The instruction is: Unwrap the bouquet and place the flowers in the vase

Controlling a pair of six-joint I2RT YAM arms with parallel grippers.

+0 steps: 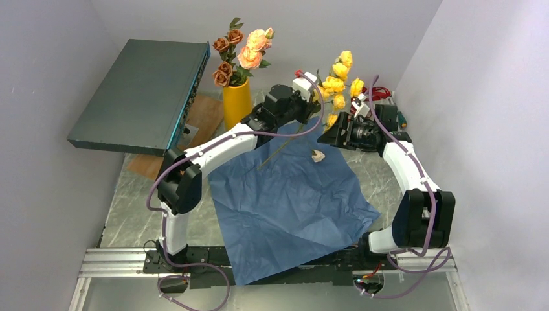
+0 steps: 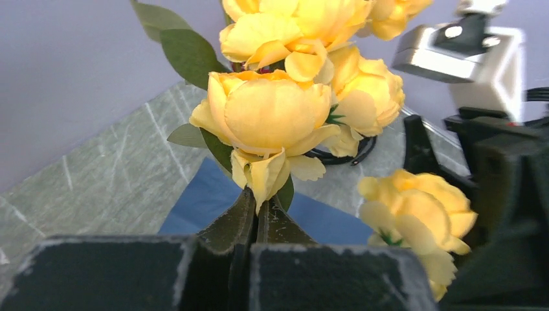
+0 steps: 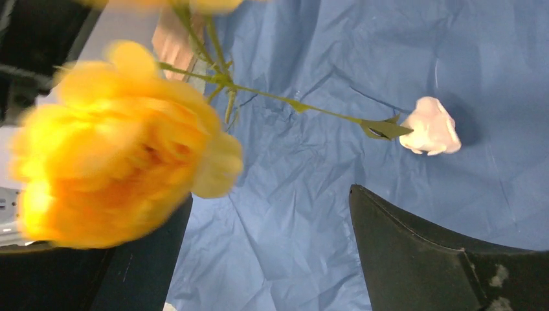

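Left fingers (image 2: 236, 220) pinched shut on the yellow roses (image 2: 272, 113), held up right of the vase (image 1: 237, 103). Right fingers (image 3: 414, 259) wide, empty, further right. Suggest lifting until the stems clear the rim, then lowering beside the peach and brown roses (image 1: 239, 52) inside. Blue paper (image 1: 291, 201) flat in front of the vase; grey marbled worktop (image 1: 129, 207), lilac walls.

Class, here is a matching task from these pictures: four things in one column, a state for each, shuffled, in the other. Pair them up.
1 vase
2 blue paper
3 left hand
4 right hand

A open
B spread flat on the table
C shut on yellow roses
D holding brown and peach roses

Pairs: 1-D, 2-B, 3-C, 4-A
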